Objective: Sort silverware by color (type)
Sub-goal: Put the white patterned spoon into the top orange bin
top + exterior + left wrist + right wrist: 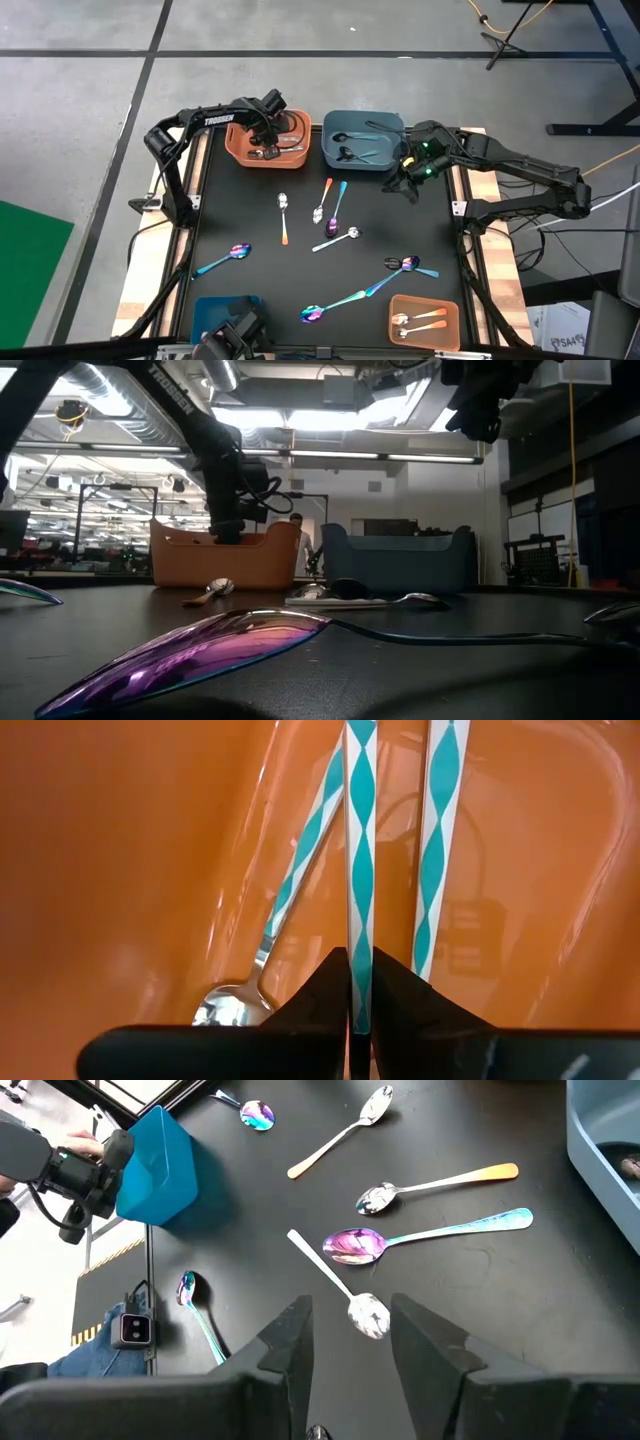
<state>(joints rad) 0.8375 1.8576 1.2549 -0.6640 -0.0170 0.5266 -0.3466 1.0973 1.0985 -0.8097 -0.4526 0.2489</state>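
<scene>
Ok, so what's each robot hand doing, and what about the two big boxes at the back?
Left gripper: shut on a teal-and-white striped spoon handle, down inside the orange plastic bin.
Right gripper: open, empty, raised above the black table.
Plain silver spoon: lying flat, untouched.
Grey-blue plastic bin: holds dark spoons.

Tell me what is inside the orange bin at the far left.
The left gripper, jaws shut on a teal-and-white patterned handle, reaches into the orange plastic bin. Silver spoons lie there; the arm hides the rest.
</scene>
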